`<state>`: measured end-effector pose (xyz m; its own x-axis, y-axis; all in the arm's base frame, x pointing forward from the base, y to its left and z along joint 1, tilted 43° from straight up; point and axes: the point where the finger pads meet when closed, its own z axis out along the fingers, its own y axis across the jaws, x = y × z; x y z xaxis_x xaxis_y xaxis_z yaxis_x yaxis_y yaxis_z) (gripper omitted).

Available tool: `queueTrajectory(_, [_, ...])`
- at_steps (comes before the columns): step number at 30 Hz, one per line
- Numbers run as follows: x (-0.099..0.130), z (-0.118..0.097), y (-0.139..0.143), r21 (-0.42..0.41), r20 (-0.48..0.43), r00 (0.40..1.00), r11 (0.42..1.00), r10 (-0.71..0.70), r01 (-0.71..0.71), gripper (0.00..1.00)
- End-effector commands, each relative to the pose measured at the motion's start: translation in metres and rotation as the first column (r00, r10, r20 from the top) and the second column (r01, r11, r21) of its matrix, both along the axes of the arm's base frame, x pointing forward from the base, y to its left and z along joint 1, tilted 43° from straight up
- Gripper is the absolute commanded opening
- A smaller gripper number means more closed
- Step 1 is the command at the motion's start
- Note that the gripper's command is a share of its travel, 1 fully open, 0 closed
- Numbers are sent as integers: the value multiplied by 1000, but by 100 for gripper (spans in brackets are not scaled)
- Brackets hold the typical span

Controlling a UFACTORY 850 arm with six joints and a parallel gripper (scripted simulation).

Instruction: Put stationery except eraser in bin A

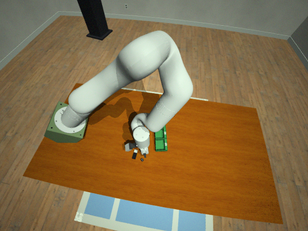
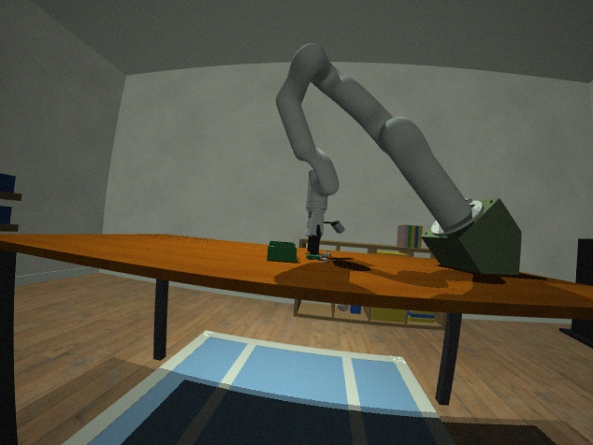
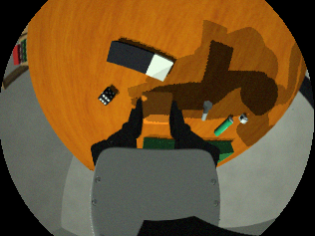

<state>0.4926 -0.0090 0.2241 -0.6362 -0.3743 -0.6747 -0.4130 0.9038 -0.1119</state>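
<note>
My gripper (image 1: 144, 154) (image 2: 313, 248) (image 3: 157, 108) is down at the table top, just left of the green bins (image 1: 161, 142) (image 2: 282, 251). It is shut on a small orange thing (image 3: 157, 118); I cannot tell what kind of thing it is. A flat black and white bar (image 1: 134, 154) (image 3: 141, 60) lies just ahead of the fingers. A small black thing (image 1: 142, 159) (image 3: 108, 94) lies beside it. A green marker (image 3: 224, 125) and a small grey thing (image 3: 206, 112) lie in the arm's shadow to one side. The bins' letters cannot be read.
The arm's green base block (image 1: 65, 124) (image 2: 479, 239) stands at the table's edge. The bins show as two compartments in a row, partly under the forearm. A tiny pale thing (image 3: 243, 118) lies near the marker.
</note>
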Motion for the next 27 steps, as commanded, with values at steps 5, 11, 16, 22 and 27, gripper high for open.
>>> queueTrajectory(5, [0,0,0,0,1,1000,1000,0,0,0])
queueTrajectory(11, [0,0,0,0,1,1000,1000,0,0,0])
queueTrajectory(16, [-4,5,-1,0,1,1000,1000,0,0,0])
queueTrajectory(22, [-17,20,-6,0,1,1000,1000,0,0,0])
queueTrajectory(27, [-24,27,-8,0,1,1000,1000,0,0,0])
